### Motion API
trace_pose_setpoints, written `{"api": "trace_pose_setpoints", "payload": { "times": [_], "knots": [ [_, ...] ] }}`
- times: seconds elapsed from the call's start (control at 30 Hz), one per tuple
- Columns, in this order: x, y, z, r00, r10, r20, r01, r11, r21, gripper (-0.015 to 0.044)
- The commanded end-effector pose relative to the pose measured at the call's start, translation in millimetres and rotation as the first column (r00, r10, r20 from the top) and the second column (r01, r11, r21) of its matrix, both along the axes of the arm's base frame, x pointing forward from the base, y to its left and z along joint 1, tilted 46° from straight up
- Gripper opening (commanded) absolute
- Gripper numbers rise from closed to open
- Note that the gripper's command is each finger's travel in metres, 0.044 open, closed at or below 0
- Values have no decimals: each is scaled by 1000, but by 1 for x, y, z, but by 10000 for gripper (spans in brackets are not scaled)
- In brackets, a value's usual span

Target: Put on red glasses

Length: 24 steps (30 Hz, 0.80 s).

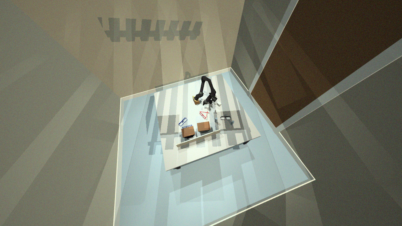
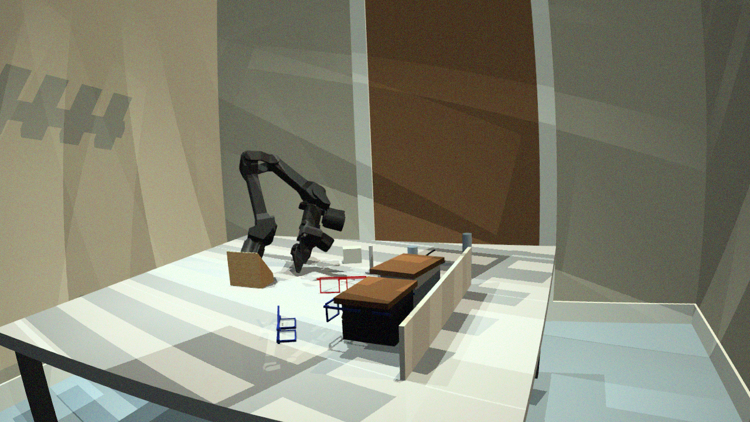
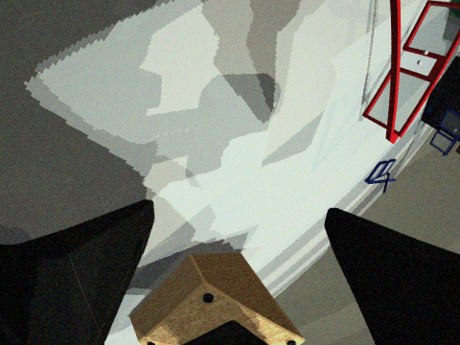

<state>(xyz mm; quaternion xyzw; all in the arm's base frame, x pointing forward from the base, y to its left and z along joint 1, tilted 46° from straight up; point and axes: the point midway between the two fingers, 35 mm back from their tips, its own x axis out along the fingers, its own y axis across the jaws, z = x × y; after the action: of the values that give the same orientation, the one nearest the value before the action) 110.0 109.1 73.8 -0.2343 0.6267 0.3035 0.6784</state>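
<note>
The red glasses [image 1: 201, 115] [image 2: 341, 277] [image 3: 395, 72] stand on the table with temples spread, in front of the heads. My gripper [image 1: 204, 104] [image 2: 297, 268] [image 3: 241, 215] is open and empty, pointing down low over the table, on the arm-base side of the glasses. In the wrist view the glasses are at the upper right, outside the fingers. Two dark display heads have brown tops: one [image 1: 203, 126] [image 2: 408, 265] bears no visible glasses, the other [image 1: 187, 131] [image 2: 375, 292] wears blue glasses. A green patch shows at the wrist view's upper right edge; which head bears it is unclear.
Loose blue glasses [image 1: 182, 121] [image 2: 278, 325] lie beside the blue-glasses head. Black glasses [image 1: 225, 116] lie on the other side, near grey posts [image 2: 466, 241]. A low wall [image 2: 435, 309] stands behind the heads. A wooden block [image 2: 249, 270] [image 3: 216, 307] stands by the arm base.
</note>
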Motion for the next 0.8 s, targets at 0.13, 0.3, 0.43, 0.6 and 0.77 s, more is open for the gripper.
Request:
{"api": "trace_pose_setpoints", "payload": {
  "times": [0.13,0.3,0.43,0.6,0.77],
  "knots": [
    [0,0,0,1000,0,0,0,1000,0,440],
    [4,0,0,1000,-3,-19,3,1000,1,387],
    [29,-3,-3,992,-23,-127,28,999,31,282],
    [67,-16,-12,968,-50,-247,84,988,129,200],
    [105,-38,-24,943,-75,-325,175,940,292,200]
  ]
}}
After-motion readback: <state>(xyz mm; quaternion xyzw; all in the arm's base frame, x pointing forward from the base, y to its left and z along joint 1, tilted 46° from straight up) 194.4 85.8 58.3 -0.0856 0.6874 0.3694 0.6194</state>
